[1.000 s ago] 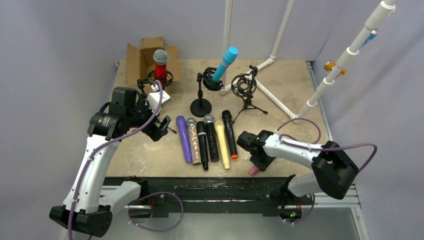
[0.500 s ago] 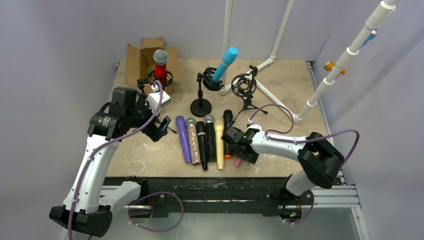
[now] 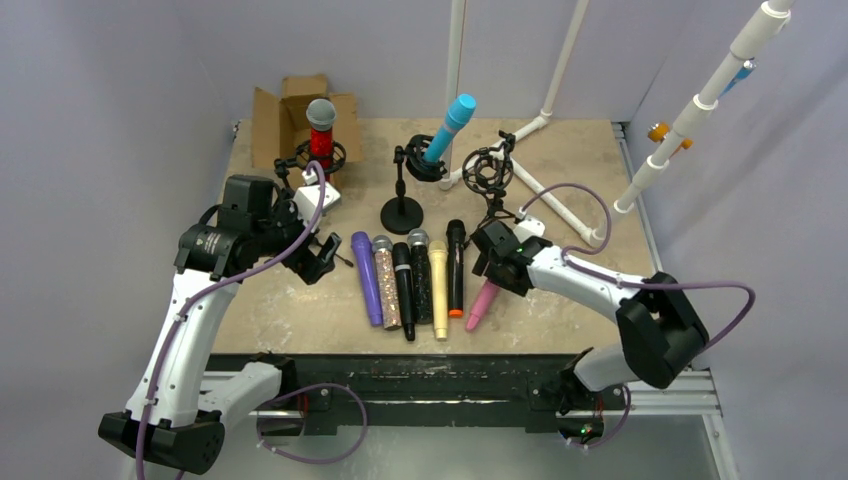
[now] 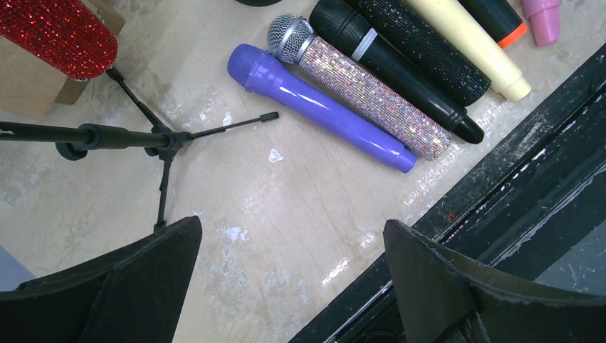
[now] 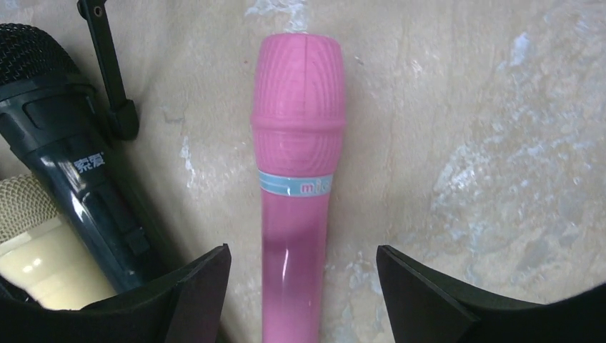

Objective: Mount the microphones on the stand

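Several microphones lie side by side near the front of the table: purple (image 3: 366,278), silver glitter (image 3: 386,282), black (image 3: 404,290), cream (image 3: 438,288), an orange-ended black one (image 3: 456,268) and pink (image 3: 482,305). A red glitter microphone (image 3: 320,125) sits in the left tripod's mount. A light blue one (image 3: 447,128) is in the round-base stand (image 3: 402,215). The right tripod's shock mount (image 3: 487,172) is empty. My right gripper (image 3: 495,265) (image 5: 301,250) is open, its fingers either side of the pink microphone (image 5: 299,143) without touching it. My left gripper (image 3: 322,258) (image 4: 293,223) is open over bare table, left of the purple microphone (image 4: 321,107).
A cardboard box (image 3: 290,110) stands at the back left behind the red microphone's tripod (image 4: 166,139). White pipe frames (image 3: 560,60) rise at the back and right. A tripod leg (image 5: 107,64) lies close to the pink microphone's head. A black rail (image 3: 450,375) runs along the table's near edge.
My right gripper carried the pink microphone left and back from the near edge, laid it beside the orange-ended black one and opened. The left arm has not moved.
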Controlling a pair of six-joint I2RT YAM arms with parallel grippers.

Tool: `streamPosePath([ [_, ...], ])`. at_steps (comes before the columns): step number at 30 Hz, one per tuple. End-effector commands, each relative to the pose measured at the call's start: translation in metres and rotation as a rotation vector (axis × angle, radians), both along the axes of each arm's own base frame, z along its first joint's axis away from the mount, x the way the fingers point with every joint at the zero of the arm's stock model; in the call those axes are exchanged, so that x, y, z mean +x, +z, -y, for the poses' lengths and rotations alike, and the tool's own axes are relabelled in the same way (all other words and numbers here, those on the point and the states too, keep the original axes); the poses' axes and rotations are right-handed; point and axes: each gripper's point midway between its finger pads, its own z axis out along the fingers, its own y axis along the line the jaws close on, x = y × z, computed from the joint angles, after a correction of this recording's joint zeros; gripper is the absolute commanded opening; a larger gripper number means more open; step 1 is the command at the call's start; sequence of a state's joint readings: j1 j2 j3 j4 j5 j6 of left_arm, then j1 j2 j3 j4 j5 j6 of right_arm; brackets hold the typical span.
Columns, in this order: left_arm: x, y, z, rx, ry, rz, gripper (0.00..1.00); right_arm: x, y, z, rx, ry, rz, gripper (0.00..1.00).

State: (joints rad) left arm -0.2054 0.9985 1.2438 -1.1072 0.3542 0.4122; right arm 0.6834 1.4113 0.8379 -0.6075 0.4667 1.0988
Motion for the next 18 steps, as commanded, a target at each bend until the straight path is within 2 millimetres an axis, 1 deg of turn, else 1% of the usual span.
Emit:
streamPosePath([
  [1, 0.003, 0.020, 0.003, -0.022, 0.002, 0.053, 1.00, 0.037, 0.008, -0.015, -0.015, 0.058, 0.086, 0.77],
  [5, 0.002, 0.020, 0.002, -0.022, 0.008, 0.042, 1.00, 0.047, 0.000, -0.017, -0.024, 0.060, 0.086, 0.72],
  [8, 0.001, 0.021, 0.002, -0.024, 0.011, 0.050, 1.00, 0.046, -0.008, -0.015, -0.029, 0.043, 0.079, 0.67],
  [11, 0.000, 0.025, 0.003, -0.039, 0.025, 0.063, 1.00, 0.041, -0.014, -0.012, -0.019, 0.031, 0.075, 0.61],
  [13, -0.001, 0.028, 0.004, -0.054, 0.031, 0.062, 1.00, 0.036, -0.017, -0.010, -0.015, 0.026, 0.067, 0.54],
  [15, -0.001, 0.034, 0.004, -0.067, 0.048, 0.078, 1.00, 0.033, -0.018, -0.009, -0.009, 0.024, 0.064, 0.45],
  [18, -0.001, 0.045, 0.004, -0.087, 0.064, 0.105, 1.00, 0.030, -0.009, -0.005, -0.009, 0.019, 0.075, 0.31],
])
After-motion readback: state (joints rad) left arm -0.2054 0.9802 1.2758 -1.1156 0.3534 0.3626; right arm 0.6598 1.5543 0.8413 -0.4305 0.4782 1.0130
